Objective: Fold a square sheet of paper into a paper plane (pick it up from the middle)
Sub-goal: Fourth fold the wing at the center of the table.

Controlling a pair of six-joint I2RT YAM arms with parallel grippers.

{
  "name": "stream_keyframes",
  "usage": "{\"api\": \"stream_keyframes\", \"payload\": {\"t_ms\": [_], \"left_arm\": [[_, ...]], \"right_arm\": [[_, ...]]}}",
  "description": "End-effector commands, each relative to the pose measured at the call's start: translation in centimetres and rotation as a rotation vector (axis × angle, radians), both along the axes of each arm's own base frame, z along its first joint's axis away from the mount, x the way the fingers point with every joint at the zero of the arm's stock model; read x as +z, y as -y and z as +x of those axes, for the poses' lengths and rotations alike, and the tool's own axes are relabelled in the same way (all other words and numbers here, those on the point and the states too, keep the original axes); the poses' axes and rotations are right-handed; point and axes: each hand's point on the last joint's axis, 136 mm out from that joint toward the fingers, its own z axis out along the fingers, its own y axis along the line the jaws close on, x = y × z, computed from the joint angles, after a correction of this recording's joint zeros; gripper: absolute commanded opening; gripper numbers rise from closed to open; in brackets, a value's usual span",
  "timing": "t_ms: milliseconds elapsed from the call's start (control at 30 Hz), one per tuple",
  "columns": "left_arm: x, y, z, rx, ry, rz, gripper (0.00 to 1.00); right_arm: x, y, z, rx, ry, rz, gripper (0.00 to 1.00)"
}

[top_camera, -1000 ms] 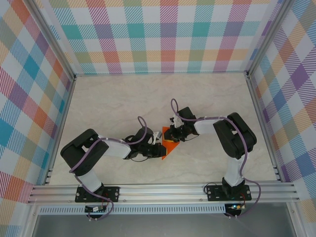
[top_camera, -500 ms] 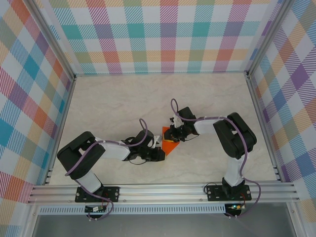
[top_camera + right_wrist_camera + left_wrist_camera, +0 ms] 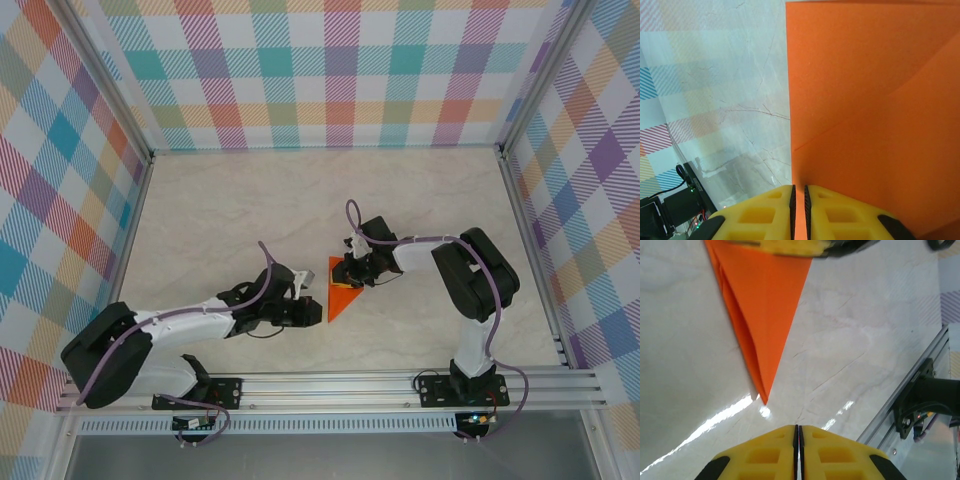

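Two layers at least in the paper plane (image 3: 340, 298), going by the fold lines in both wrist views: a long orange wedge, flat on the table (image 3: 220, 220) near its middle, point toward the arm bases. Looks mid-fold, wings not yet formed.

Pinned at the wide end by the right gripper (image 3: 351, 276): in the right wrist view, fingers (image 3: 755, 215) slightly apart on the paper's left edge. Reads as an anchor hold during repositioning of the other arm.

Just left of the wedge, apart from it: left gripper (image 3: 308, 308), nearly shut on nothing. In its own wrist view, point of the paper a little ahead of the fingertips, not touching.

Next, probably: left gripper back to the long edge, pinch or lift a flap, fold along the centre crease, press flat. Calls for a steady hold at the right to stop skidding on the glossy top, and a low, shallow approach to catch so thin an edge.

Against a second ago: left gripper off the wedge, then over its lower half. Left arm stretched lower and further left. Point now uncovered. Right gripper and paper unmoved.
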Motion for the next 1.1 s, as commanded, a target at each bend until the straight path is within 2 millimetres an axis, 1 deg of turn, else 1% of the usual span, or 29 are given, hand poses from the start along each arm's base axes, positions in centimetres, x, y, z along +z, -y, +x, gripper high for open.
{"api": "stream_keyframes", "payload": {"t_ms": [0, 133, 233, 300, 433, 533, 633, 733, 833, 933, 1067], "left_arm": [[1.0, 0.3, 1.6, 0.051, 0.034, 0.0, 0.12], [1.3, 2.4, 2.9, 0.022, 0.044, -0.034, 0.13], [1.0, 3.7, 3.8, 0.013, 0.054, -0.057, 0.13], [0.5, 4.3, 4.4, 0.009, 0.059, -0.043, 0.14], [-1.3, 4.8, 4.9, -0.002, 0.045, 0.003, 0.14], [-3.4, 4.0, 5.2, 0.027, 0.029, 0.075, 0.13], [-5.5, 2.4, 5.0, 0.064, 0.005, 0.16, 0.09], [-7.5, 0.9, 4.1, 0.085, -0.02, 0.234, 0.07], [-9.2, -0.4, 3.2, 0.091, -0.042, 0.3, 0.05], [-10.3, -1.4, 2.5, 0.096, -0.062, 0.355, 0.04], [-11.4, -2.8, 1.9, 0.115, -0.076, 0.414, 0.01]], "right_arm": [[-8.3, 5.2, -3.9, -0.047, -0.163, -0.311, 0.16], [-8.1, 5.1, -3.8, -0.046, -0.162, -0.306, 0.16], [-8.1, 5.0, -3.7, -0.046, -0.163, -0.299, 0.16], [-8.0, 4.9, -3.7, -0.046, -0.164, -0.297, 0.16], [-7.8, 4.8, -3.5, -0.045, -0.163, -0.294, 0.16], [-7.7, 4.7, -3.5, -0.044, -0.163, -0.289, 0.16], [-7.3, 4.4, -3.2, -0.047, -0.16, -0.275, 0.16], [-6.8, 4.0, -2.9, -0.048, -0.156, -0.258, 0.17], [-5.6, 3.5, -2.4, -0.045, -0.135, -0.235, 0.17], [-3.9, 3.1, -1.4, -0.039, -0.093, -0.223, 0.19], [-0.5, 3.1, 0.6, -0.053, -0.018, -0.203, 0.2]]}}
